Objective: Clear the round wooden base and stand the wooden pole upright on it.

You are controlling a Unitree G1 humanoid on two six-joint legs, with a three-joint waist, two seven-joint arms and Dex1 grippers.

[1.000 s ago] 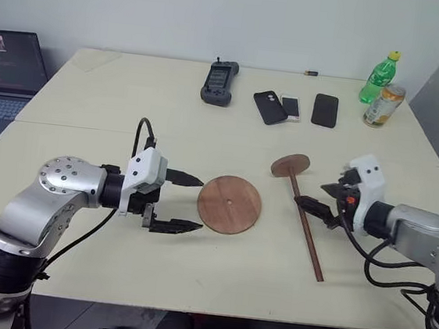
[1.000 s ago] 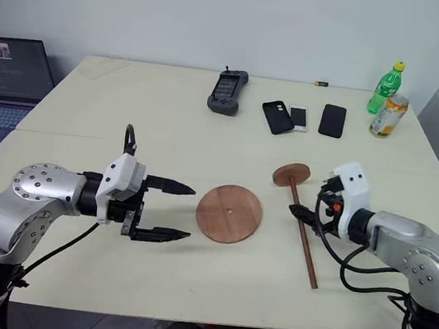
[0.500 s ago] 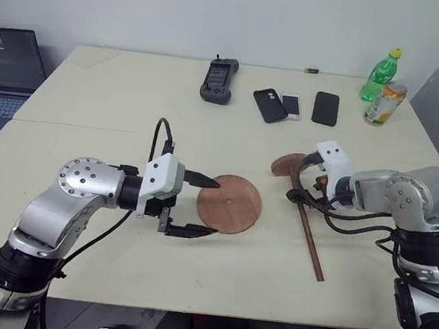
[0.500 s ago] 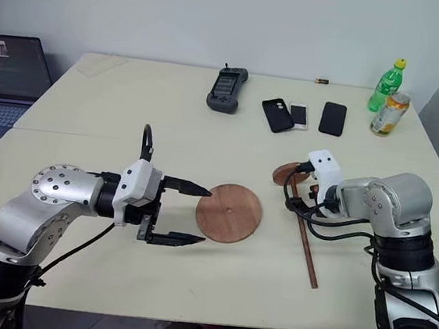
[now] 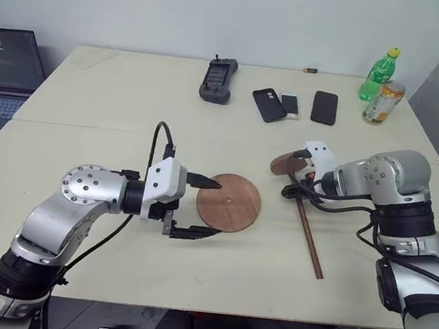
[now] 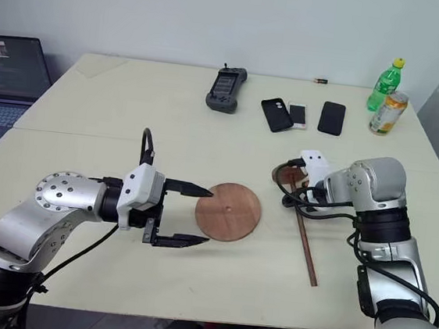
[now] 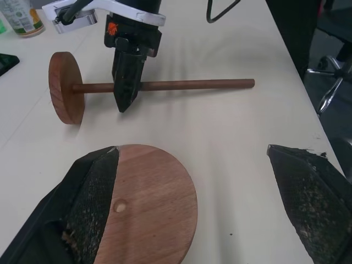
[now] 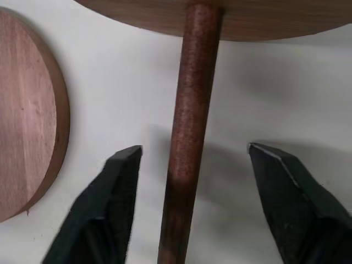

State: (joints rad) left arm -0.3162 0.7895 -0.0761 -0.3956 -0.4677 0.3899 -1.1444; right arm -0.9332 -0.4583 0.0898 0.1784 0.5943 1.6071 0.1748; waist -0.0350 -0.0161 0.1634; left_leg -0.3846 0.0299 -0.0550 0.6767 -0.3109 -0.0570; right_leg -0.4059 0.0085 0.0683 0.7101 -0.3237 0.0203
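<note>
The wooden pole [image 5: 308, 229] was found lying flat on the table [image 5: 91, 112], its long axis running from the far end, where its small reddish-brown disc [image 5: 286, 164] stood on edge, toward the near right corner of the table. The rod itself was seen to be thin and dark brown. The round wooden base [image 5: 229, 202] was seen lying flat just to the left of the pole, apart from it, with a small hole at its centre and nothing resting on it.

Compared with a second earlier, the right gripper [image 8: 192, 165] had been brought forward from beside the pole's middle to a place over the rod close to the disc end, and its fingers [image 8: 118, 181] had been drawn in from their widest; in the right wrist view they were seen spread on either side of the rod, not yet touching it (a gap showed on both sides). The left gripper [image 5: 199, 207] had been moved nearer to the base, and its fingers were seen wide apart, the upper fingertip [image 7: 104, 165] over the base's left edge, with nothing held
</note>
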